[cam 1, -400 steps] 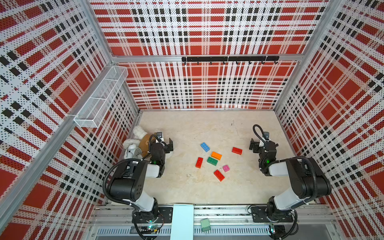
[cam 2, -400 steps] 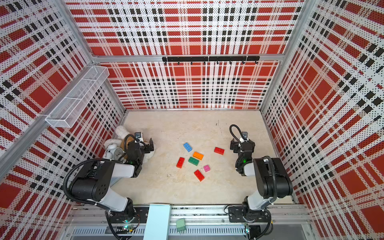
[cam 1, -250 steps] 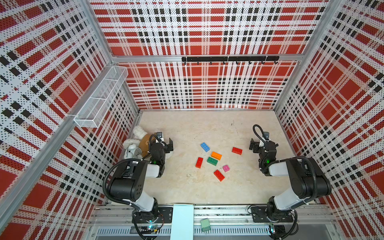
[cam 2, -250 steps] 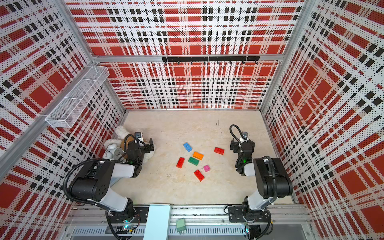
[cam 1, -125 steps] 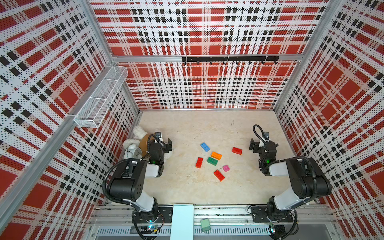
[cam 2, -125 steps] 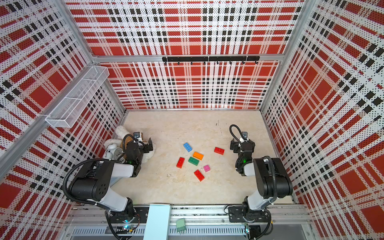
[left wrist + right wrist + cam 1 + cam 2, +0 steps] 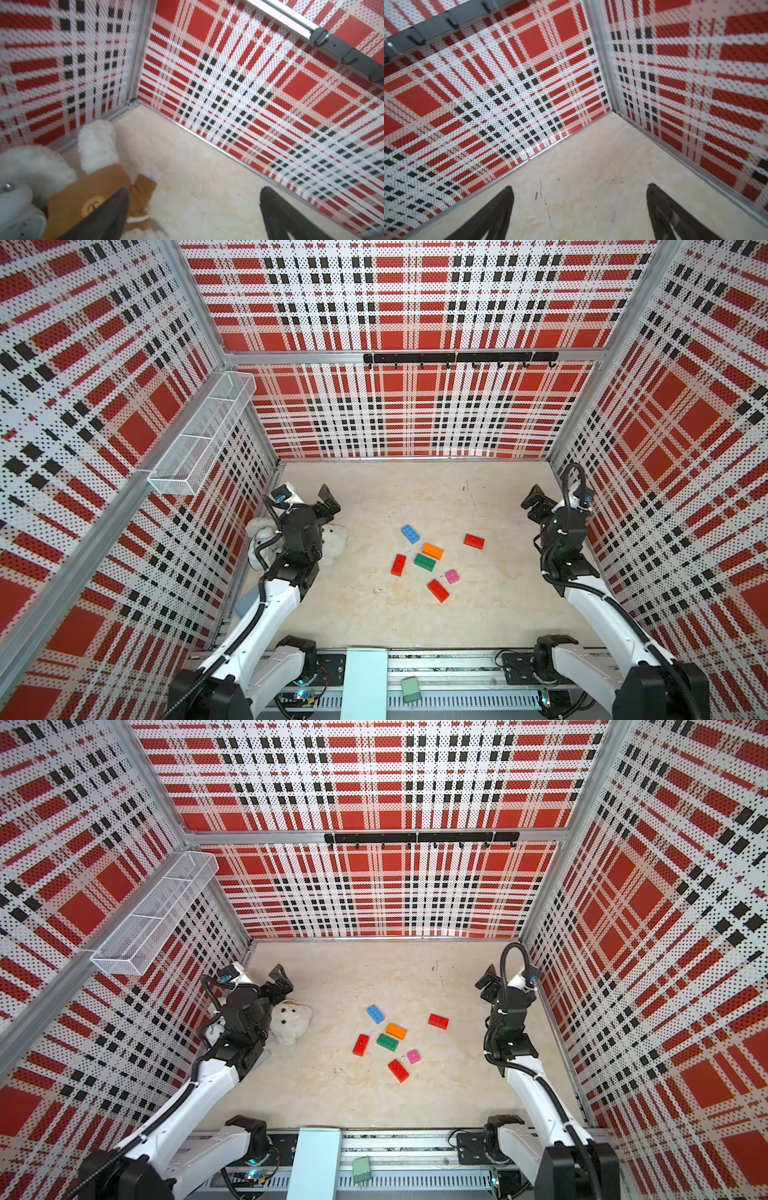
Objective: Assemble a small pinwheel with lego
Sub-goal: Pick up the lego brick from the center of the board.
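The lego is seen lying loose on the bench (image 7: 415,497), a little right of its middle, with no brick joined to another. A blue brick (image 7: 410,533) is placed farthest back. An orange brick (image 7: 432,551) and a green brick (image 7: 424,561) are set just beside each other; whether they touch cannot be told. One red brick (image 7: 398,564) is found left of the green one, a second red brick (image 7: 474,541) well apart to the right, and a third red brick (image 7: 438,590) nearest, with the pink square (image 7: 451,576) just beside its far end.

The left pincer (image 7: 327,500) is held wide open at the left side of the bench, above a white teddy bear (image 7: 291,1021); nothing is gripped between its fingers (image 7: 116,207), and the bear's brown shirt (image 7: 89,187) is seen beneath them in the left wrist view. The right pincer (image 7: 533,499) is likewise held wide open and empty at the right side, near the right wall, above bare bench. Both pincers are kept well apart from the bricks.

A wire basket (image 7: 199,439) is mounted on the left wall and a black hook rail (image 7: 457,358) on the far wall.
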